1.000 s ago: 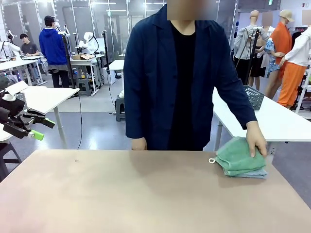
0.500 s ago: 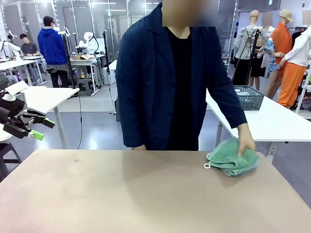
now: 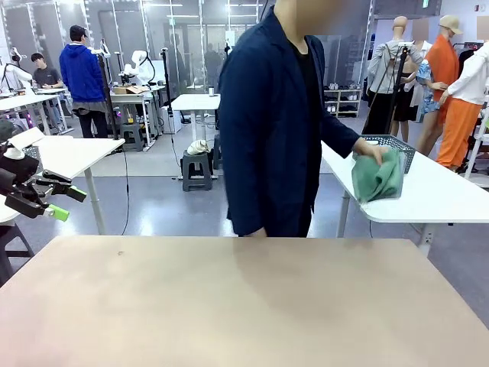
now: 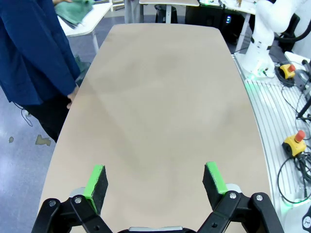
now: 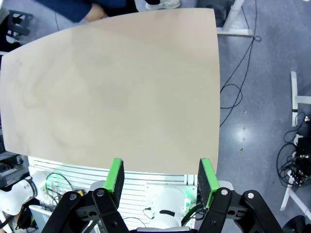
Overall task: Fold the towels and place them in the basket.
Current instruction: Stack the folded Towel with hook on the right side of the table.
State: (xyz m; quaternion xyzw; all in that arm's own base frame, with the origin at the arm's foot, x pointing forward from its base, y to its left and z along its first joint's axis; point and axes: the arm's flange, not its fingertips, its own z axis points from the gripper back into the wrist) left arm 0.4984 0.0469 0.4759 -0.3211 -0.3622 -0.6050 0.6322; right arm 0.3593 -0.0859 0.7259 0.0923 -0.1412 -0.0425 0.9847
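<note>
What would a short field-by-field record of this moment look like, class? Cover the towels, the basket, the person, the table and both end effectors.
towels: green bundle held in the person's hand, hanging over the white side table
basket: dark mesh basket on that side table, right behind the towels
person: standing at the far edge, turned toward the side table
work table: tan top, bare in front of the arms
left end effector: open, above the table, holding nothing
right end effector: open, above the table edge, holding nothing
</note>
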